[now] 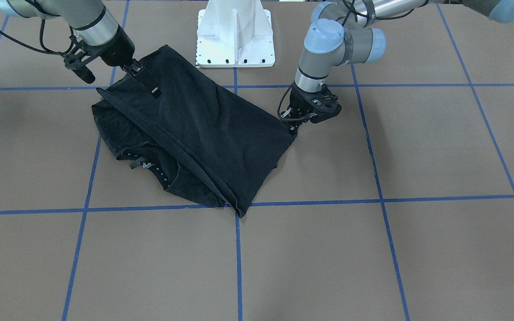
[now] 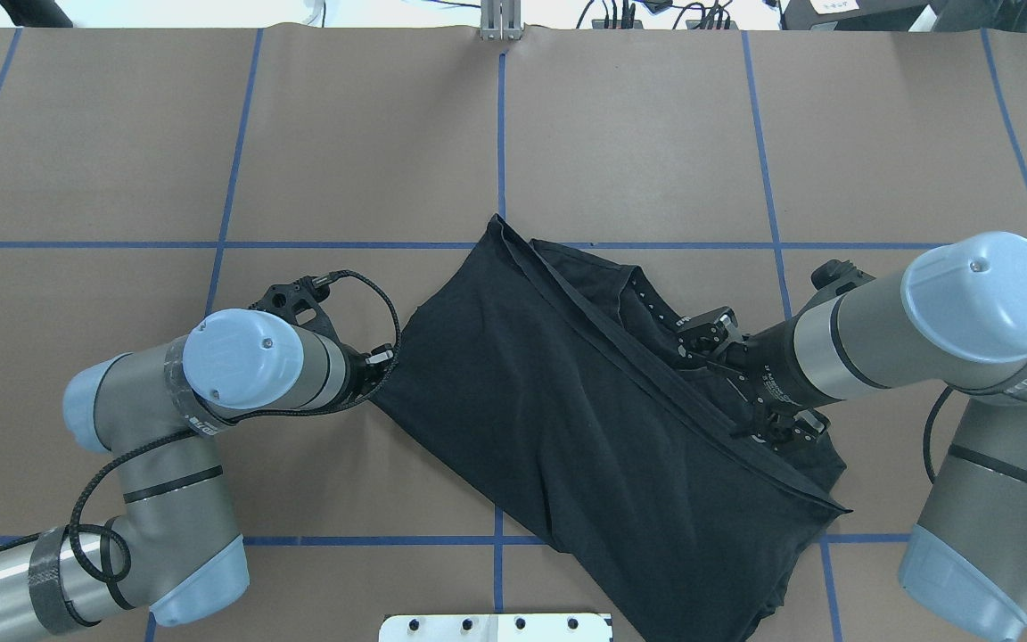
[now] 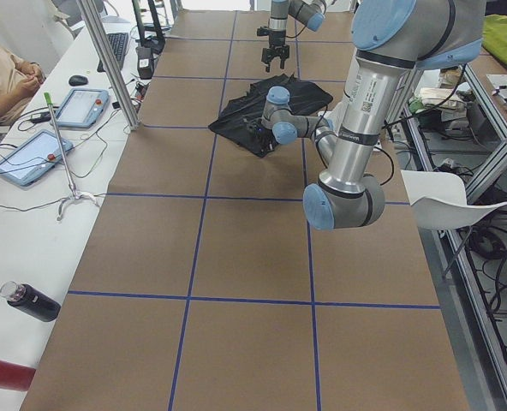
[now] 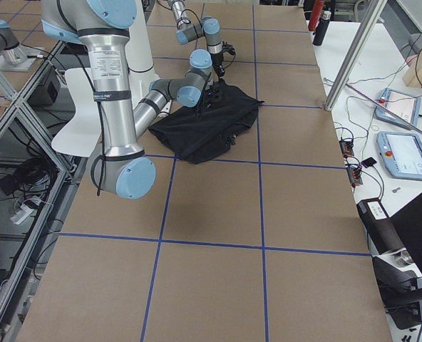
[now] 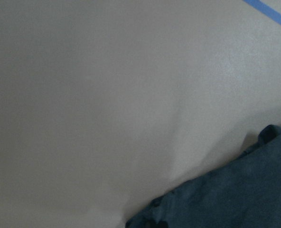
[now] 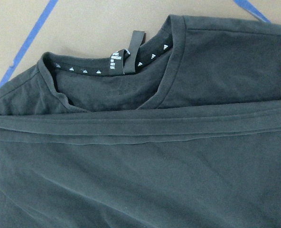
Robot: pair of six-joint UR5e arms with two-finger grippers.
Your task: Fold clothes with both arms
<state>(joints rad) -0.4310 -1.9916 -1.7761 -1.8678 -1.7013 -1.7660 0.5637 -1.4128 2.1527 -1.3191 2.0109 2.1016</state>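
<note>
Folded shirt (image 1: 203, 133), collar exposed. Your left gripper (image 1: 293, 128) touches one corner; your right gripper (image 1: 149, 84) sits over the opposite end. The left one pinches cloth; the right one is open.

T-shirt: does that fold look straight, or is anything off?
It looks askew. The T-shirt lies diagonal to the blue tape grid. The folded-over hem stops short of the top, so the collar and the fabric around it stick out beyond the hem. No damage shows.
</note>
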